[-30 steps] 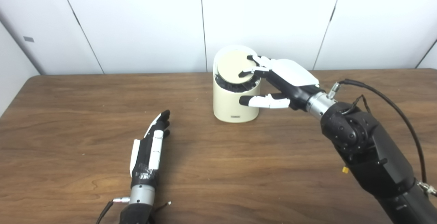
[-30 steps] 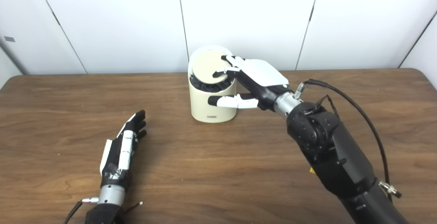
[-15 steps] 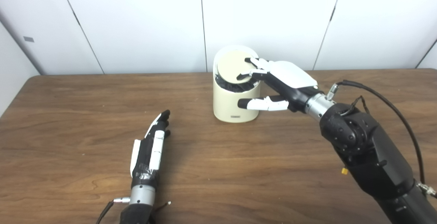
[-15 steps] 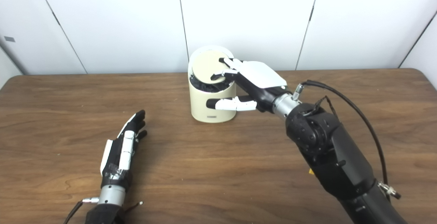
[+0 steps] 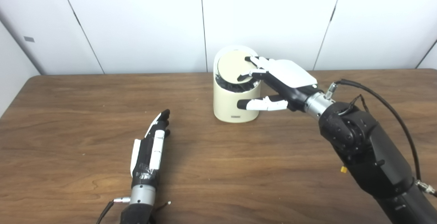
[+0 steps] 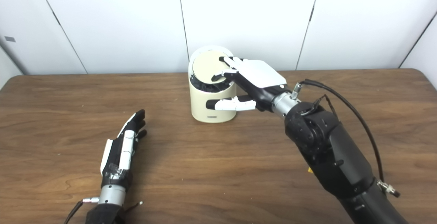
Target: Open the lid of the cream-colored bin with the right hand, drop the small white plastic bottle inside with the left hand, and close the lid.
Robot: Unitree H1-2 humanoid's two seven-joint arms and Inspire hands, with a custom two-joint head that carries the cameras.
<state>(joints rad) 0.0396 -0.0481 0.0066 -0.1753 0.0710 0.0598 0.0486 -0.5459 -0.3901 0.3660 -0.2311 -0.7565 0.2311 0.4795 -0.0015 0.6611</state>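
Toward the far middle of the brown wood-grain table (image 5: 239,169), a short cream-colored cylindrical bin (image 5: 234,106) is seen standing upright, close to the white panelled wall (image 5: 136,22). Its round cream lid (image 5: 234,67) is tilted, with the far edge raised and the near edge dipped into the mouth, so that a dark crescent of the black inner liner (image 5: 239,86) is exposed along the front of the opening. A small label is carried low on the front of the bin; its writing is too small to be read.

The black-and-white right hand (image 5: 280,80) is held at the right side of the bin. Its fingers (image 5: 251,75) are spread and curled over the right part of the lid, their dark tips laid on or just above its surface; contact cannot be confirmed. The thumb is stretched out straight across the front right of the bin wall, below the rim. Nothing is grasped by this hand.

Near the left front of the table, the black-and-white left hand (image 5: 152,145) is held above the wood, fingers extended together toward the bin and well apart from it, with nothing held.

The small white plastic bottle cannot be seen in either view, so its place cannot be told.
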